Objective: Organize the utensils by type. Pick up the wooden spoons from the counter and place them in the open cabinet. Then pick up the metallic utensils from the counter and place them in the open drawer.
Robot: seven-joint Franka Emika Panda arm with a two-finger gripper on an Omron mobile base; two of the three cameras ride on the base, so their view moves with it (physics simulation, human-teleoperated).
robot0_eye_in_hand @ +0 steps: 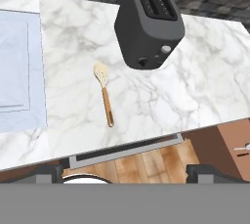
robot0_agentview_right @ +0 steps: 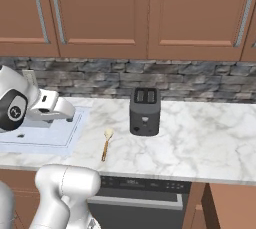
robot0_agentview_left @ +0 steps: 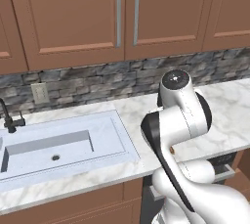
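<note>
Short wooden spoon (robot0_eye_in_hand: 104,94) with pale cream bowl and tan handle lies flat on the white grey-veined marble worktop (robot0_eye_in_hand: 205,81), near its front edge, between the pale sink (robot0_eye_in_hand: 19,71) and dark two-slot toaster (robot0_eye_in_hand: 149,25). Gripper (robot0_eye_in_hand: 125,171) fingers spread wide, holding nothing, above the worktop's front edge.

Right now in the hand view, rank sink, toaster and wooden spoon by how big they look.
1. Toaster, though nearness to the camera may flatter it.
2. Sink, cut off by the frame edge, so unsure against the toaster.
3. Wooden spoon, clearly smallest.

Glossy white arm (robot0_agentview_left: 183,115), dark joints
</note>
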